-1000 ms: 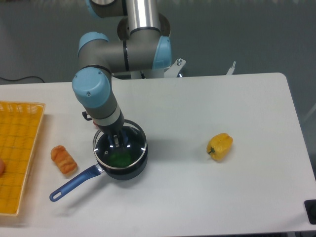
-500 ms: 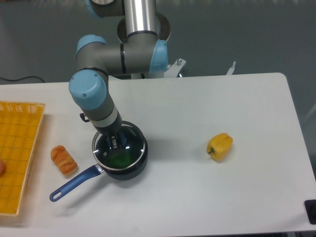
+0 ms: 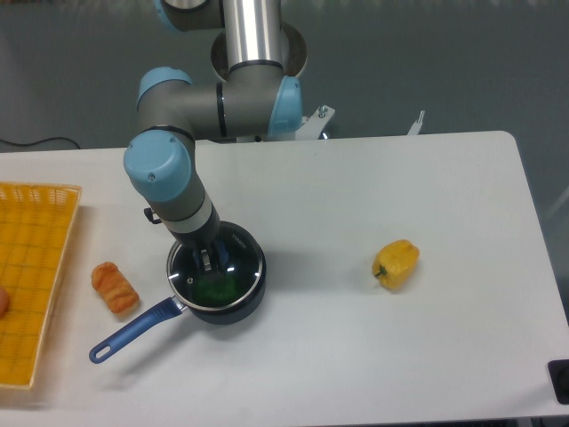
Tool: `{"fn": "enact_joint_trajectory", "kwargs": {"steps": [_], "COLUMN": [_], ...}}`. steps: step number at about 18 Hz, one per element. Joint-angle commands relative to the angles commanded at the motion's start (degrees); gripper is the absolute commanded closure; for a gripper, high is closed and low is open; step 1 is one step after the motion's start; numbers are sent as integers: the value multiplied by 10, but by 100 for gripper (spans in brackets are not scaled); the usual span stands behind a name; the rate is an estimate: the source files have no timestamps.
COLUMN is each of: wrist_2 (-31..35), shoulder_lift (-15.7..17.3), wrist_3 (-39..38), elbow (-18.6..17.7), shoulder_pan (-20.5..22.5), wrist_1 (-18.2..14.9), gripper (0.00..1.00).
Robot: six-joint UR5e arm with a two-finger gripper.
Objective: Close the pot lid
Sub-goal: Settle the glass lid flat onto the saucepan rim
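The dark pot (image 3: pixel 233 308) stands on the white table left of centre, its long blue handle (image 3: pixel 133 330) pointing to the lower left. The glass lid (image 3: pixel 242 263) with its silver rim lies over the pot's mouth, and something green shows through it. My gripper (image 3: pixel 209 259) comes straight down over the lid's centre. Its fingers are around the spot where the knob sits, and the knob itself is hidden by them. From this view I cannot make out whether the fingers are pressed on the knob or apart from it.
A yellow bell pepper (image 3: pixel 396 264) lies to the right of the pot. A croissant-like pastry (image 3: pixel 115 286) sits left of the pot. An orange basket (image 3: pixel 27 276) lies along the table's left edge.
The arm's wrist has shifted slightly left over the pot. The lid and pot stay about where they were.
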Motion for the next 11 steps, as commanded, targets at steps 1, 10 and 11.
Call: {"fn": "enact_joint_trajectory", "kwargs": {"steps": [1, 10, 11], "wrist_2": [0, 1, 1], "shoulder_lift": [0, -2, -2], "wrist_3": [0, -1, -1], "elbow": [-1, -4, -4], "shoulder_pan": [0, 0, 0], "wrist_1": [0, 1, 1], "gripper": [42, 41, 41]}}
